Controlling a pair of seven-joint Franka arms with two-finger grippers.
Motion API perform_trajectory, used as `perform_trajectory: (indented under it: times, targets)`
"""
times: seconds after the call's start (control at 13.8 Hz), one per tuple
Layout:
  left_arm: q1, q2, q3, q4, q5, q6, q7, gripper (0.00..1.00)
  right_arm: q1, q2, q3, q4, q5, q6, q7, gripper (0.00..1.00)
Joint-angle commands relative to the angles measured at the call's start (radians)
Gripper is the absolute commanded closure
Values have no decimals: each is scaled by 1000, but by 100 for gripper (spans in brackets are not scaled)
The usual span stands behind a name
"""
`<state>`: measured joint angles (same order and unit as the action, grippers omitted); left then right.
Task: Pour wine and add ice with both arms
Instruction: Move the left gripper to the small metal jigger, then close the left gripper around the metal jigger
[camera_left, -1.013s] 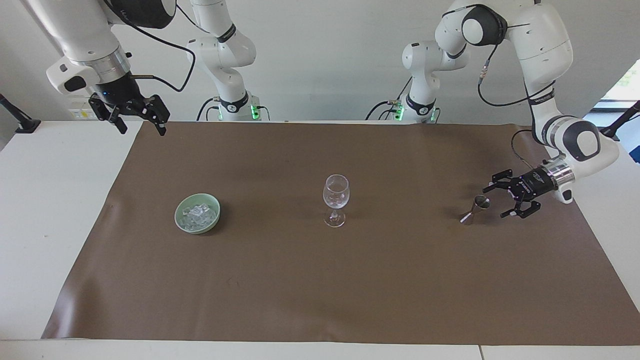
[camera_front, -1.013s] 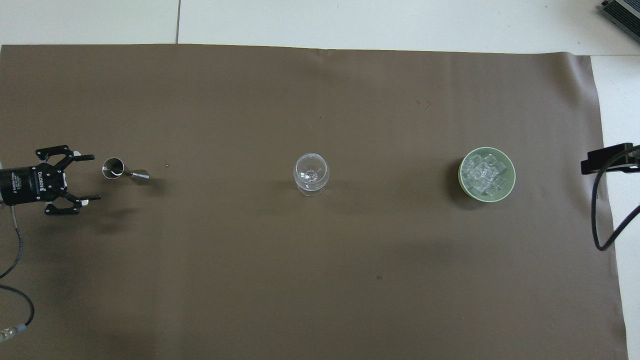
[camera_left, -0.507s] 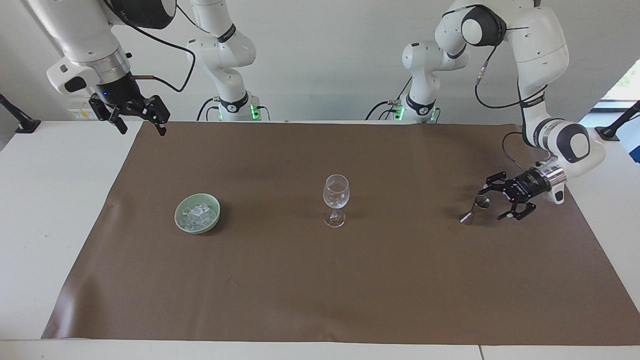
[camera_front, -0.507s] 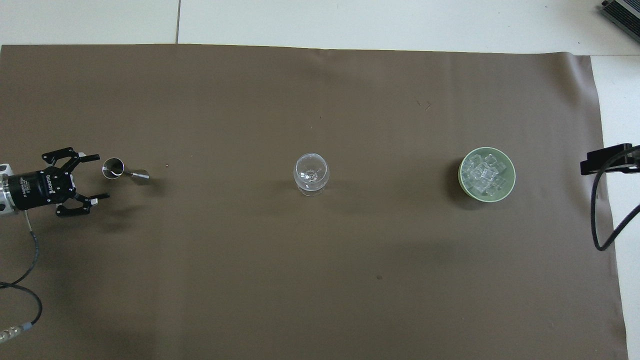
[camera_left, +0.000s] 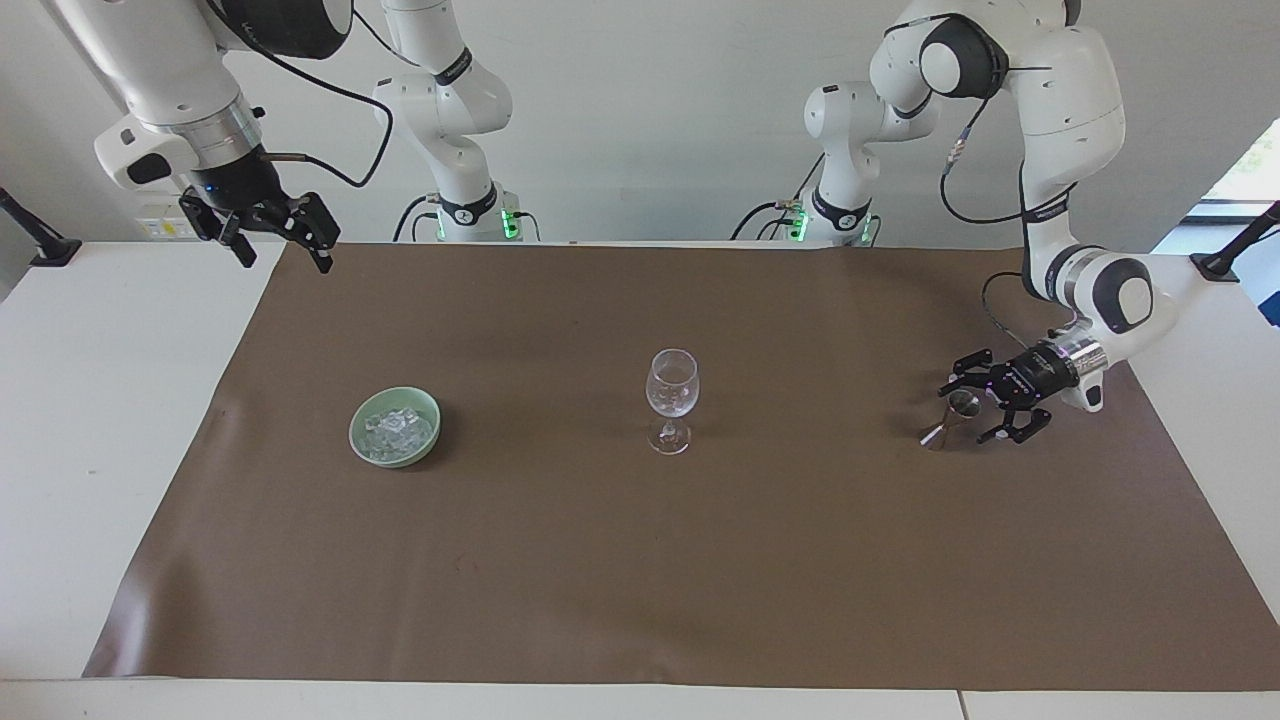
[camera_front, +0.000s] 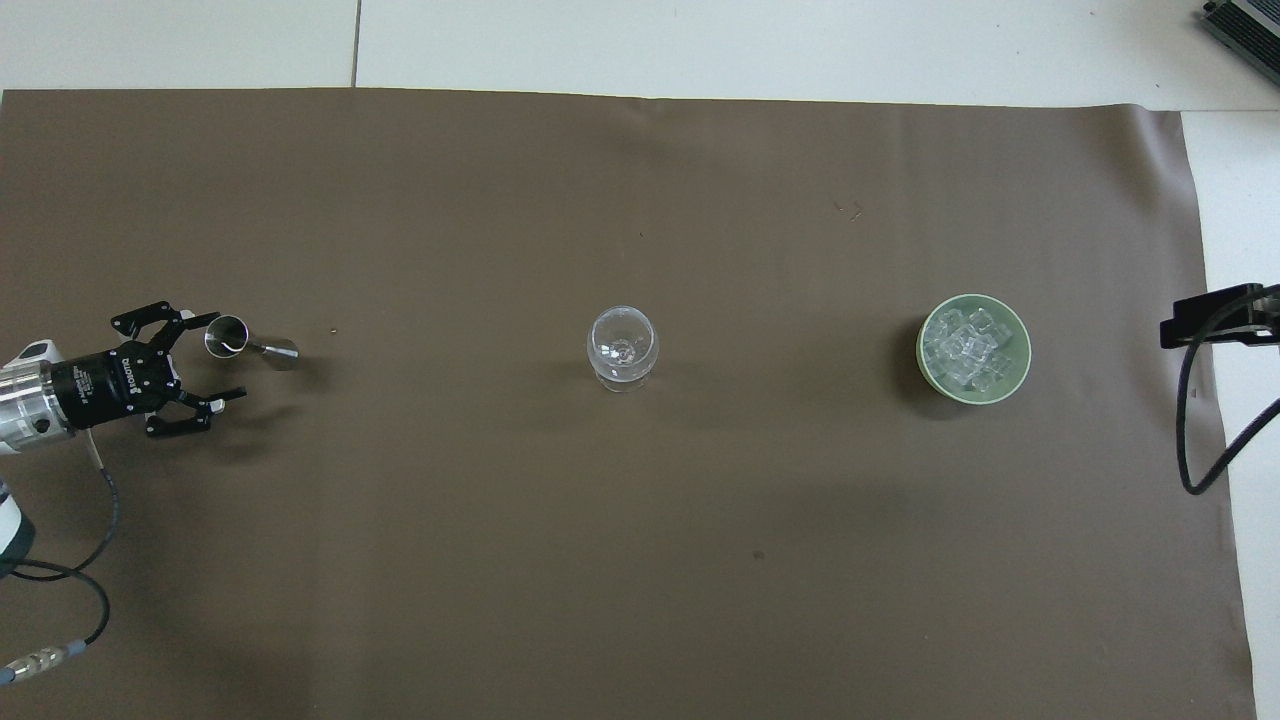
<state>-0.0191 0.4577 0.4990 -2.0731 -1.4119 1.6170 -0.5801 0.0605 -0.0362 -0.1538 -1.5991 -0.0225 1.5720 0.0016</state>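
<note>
A small metal jigger (camera_left: 950, 418) stands on the brown mat toward the left arm's end of the table. My left gripper (camera_left: 964, 412) is open and low over the mat, with its fingertips on either side of the jigger's cup (camera_front: 228, 336); I cannot tell if they touch it. An empty wine glass (camera_left: 672, 390) stands mid-table, also seen from overhead (camera_front: 622, 345). A pale green bowl (camera_left: 355, 432) holds the ice (camera_left: 398, 430) toward the right arm's end. My right gripper (camera_left: 285, 262) is open and waits high over the mat's end edge, about level with the bowl.
The brown mat (camera_left: 600, 560) covers most of the white table. Black clamp arms stand at both table ends (camera_left: 40, 245). A dark device corner (camera_front: 1245, 25) shows at the table's edge farthest from the robots.
My left gripper has moved in toward the jigger, from beside it to having its open fingers around the cup. The right arm, glass and bowl have not moved.
</note>
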Motion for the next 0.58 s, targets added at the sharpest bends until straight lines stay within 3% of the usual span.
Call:
perform_trajectory:
  times: [0.0,0.51]
  targets:
    - [-12,-4,4,-33,-63,12,25,0,1,-13,-1,-21,6,6,21,0]
    - [-28,-2,-13,-73,-121,18,75,0,1,-14,-1,-22,6,9,18,0]
